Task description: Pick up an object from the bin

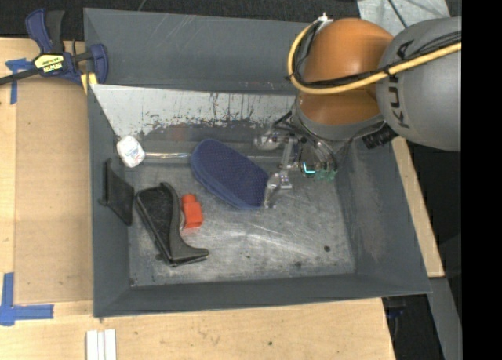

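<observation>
We see the two-finger gripper (282,178) low in the grey metal bin (235,49), under the arm's orange wrist cover, and we cannot tell whether it is spread or pressed together, since its metal parts overlap from this angle. Its tip sits right at the three o'clock end of the dark blue oval fabric-covered case (227,174), which lies near the bin's middle with its long axis running from ten o'clock to four o'clock. Nothing shows the case as gripped. Farther out, at eight o'clock from the gripper, we find a small orange-red block (191,211) just beside a black angled plastic handle (166,221). Beyond them a flat black plastic piece (118,192) lies near the nine o'clock wall, and a small white cylinder (130,150) lies at ten o'clock. We judge the case to be the likeliest thing to take. To do it well, we would straddle its narrow width rather than its length, settle down until both sides are bracketed, then close firmly, because a rounded fabric shell could slip out sideways.
</observation>
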Tool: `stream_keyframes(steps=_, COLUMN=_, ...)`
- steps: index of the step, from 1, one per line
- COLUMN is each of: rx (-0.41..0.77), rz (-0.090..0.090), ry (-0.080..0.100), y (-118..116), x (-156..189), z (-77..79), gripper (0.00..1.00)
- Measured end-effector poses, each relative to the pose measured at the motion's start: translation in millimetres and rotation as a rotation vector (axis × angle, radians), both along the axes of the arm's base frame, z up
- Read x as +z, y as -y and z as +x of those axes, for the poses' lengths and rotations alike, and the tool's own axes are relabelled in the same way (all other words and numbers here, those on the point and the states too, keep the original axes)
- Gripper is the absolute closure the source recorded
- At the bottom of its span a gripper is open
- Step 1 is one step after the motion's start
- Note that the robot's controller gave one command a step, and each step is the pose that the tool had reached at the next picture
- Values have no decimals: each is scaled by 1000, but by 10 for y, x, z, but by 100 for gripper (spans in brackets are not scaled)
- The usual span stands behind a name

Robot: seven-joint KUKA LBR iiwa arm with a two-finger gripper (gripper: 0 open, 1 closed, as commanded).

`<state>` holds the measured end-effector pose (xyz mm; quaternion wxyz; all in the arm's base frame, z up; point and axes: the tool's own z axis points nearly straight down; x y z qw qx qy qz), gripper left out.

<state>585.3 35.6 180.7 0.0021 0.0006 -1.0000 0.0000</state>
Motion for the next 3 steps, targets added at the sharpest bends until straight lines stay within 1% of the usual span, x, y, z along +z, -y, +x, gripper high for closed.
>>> stream_keyframes(steps=1, rx=-180, rz=2, ry=16, y=-67, x=-1028, z=109, gripper=0)
stream_keyframes(steps=2, rx=-179, rz=3, ry=28, y=-64, x=-980, z=140, gripper=100)
stream_keyframes(steps=3, rx=-121, rz=1, ry=16, y=-200, x=506, z=222, gripper=100)
